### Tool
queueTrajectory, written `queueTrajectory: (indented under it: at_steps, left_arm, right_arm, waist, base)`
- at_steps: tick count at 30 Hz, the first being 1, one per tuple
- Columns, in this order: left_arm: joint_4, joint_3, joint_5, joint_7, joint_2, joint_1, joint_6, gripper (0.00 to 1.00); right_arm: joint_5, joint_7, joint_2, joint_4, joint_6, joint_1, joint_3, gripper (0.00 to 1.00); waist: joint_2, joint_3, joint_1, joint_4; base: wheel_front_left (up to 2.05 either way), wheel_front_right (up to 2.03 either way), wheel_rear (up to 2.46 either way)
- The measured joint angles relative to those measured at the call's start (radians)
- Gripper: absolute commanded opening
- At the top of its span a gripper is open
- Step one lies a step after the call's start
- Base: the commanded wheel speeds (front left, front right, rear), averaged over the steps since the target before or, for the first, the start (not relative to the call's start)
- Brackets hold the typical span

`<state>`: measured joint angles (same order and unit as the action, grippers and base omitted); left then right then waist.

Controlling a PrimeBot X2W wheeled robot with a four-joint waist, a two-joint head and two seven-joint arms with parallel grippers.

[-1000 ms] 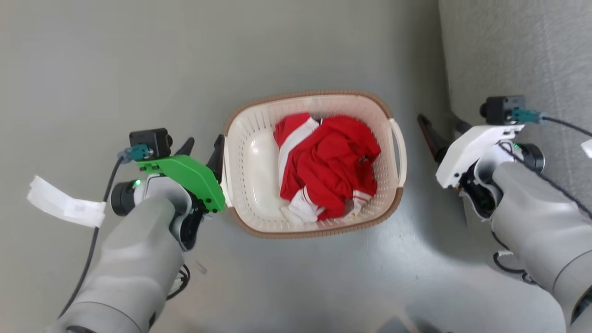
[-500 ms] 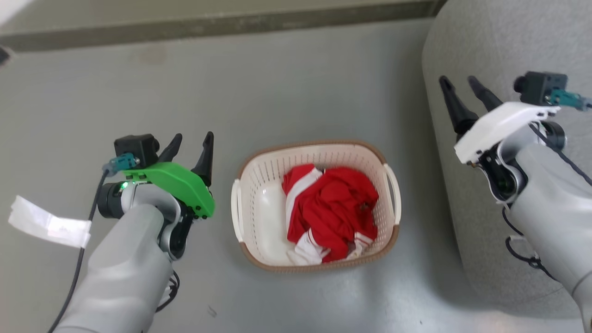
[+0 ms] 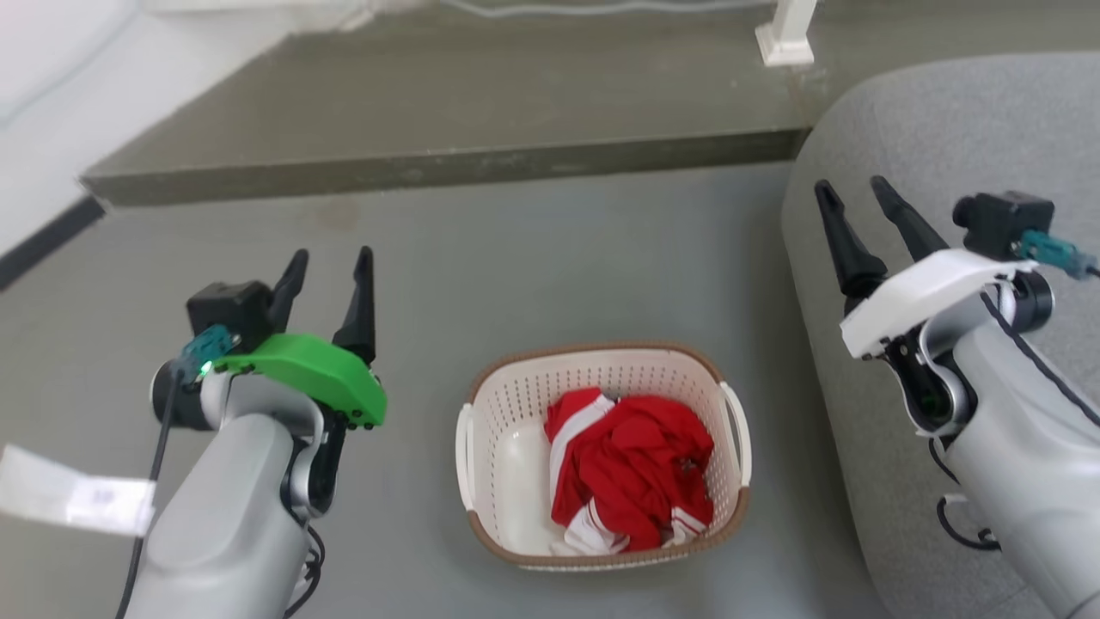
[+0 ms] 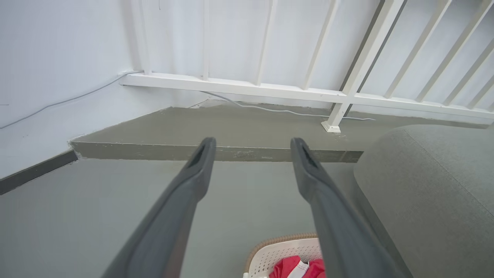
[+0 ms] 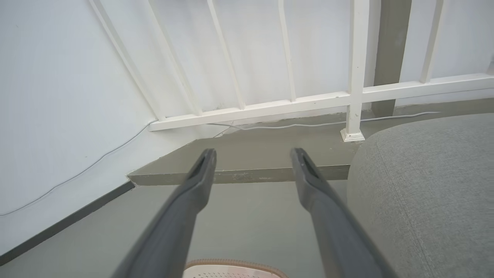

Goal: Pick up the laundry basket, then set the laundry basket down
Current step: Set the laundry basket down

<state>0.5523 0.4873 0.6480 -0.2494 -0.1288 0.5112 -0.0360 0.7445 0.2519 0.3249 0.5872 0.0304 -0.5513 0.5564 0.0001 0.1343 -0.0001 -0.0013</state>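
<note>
The laundry basket (image 3: 516,404) stands on the grey floor at the lower middle of the head view, cream-white with a brown rim and white side handles. Red and white clothes (image 3: 632,468) lie in it. My left gripper (image 3: 331,262) hangs open, raised to the basket's left and apart from it. My right gripper (image 3: 851,193) is open too, raised over the grey sofa to the basket's right. In the left wrist view the open gripper (image 4: 251,144) points at the step, with the basket's rim (image 4: 281,239) low between the fingers. The right wrist view shows its open gripper (image 5: 252,154) and the basket's rim (image 5: 235,264).
A grey sofa (image 3: 937,129) fills the right side. A raised concrete step (image 3: 447,163) runs across behind the basket, with a white railing (image 4: 339,96) and a cable on it. A white wall with a dark skirting (image 3: 43,241) closes the left.
The head camera has tilted up, so the basket sits lower in the picture and the step and railing post came into view. Both grippers have risen away from the basket and stay open.
</note>
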Motion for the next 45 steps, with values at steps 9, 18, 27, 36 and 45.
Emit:
queueTrajectory:
  at_steps: [9,18,27,36,45]
  left_arm:
    - [-0.144,-0.086,-0.072,-0.002,-0.003,-0.110,-0.027,1.00]
    - [-0.245,-0.145,-0.136,-0.002,0.011,-0.212,-0.027,1.00]
    - [-0.290,-0.189,-0.180,-0.002,0.022,-0.306,-0.032,1.00]
    - [-0.332,-0.223,-0.199,-0.002,0.039,-0.348,-0.028,1.00]
    - [-0.342,-0.236,-0.216,-0.002,0.051,-0.376,-0.007,1.00]
  right_arm:
    - [-0.106,0.000,-0.007,-0.112,-0.034,0.094,-0.050,1.00]
    - [-0.160,0.000,-0.007,-0.202,-0.075,0.187,-0.133,1.00]
    - [-0.193,0.000,-0.027,-0.248,-0.075,0.264,-0.169,1.00]
    - [-0.221,0.000,-0.041,-0.278,-0.069,0.314,-0.193,1.00]
    - [-0.253,0.000,-0.055,-0.293,-0.057,0.341,-0.210,1.00]
  waist:
    - [0.0000,-0.062,0.0000,0.014]
    - [0.0000,-0.086,0.0000,0.016]
    - [0.0000,-0.099,0.0000,-0.004]
    - [0.0000,-0.099,0.0000,-0.007]
    - [0.0000,-0.097,0.0000,-0.007]
  base:
    - [0.00,0.00,0.00]
    - [0.00,0.00,0.00]
    - [0.00,0.00,0.00]
    - [0.00,0.00,0.00]
    - [0.00,0.00,0.00]
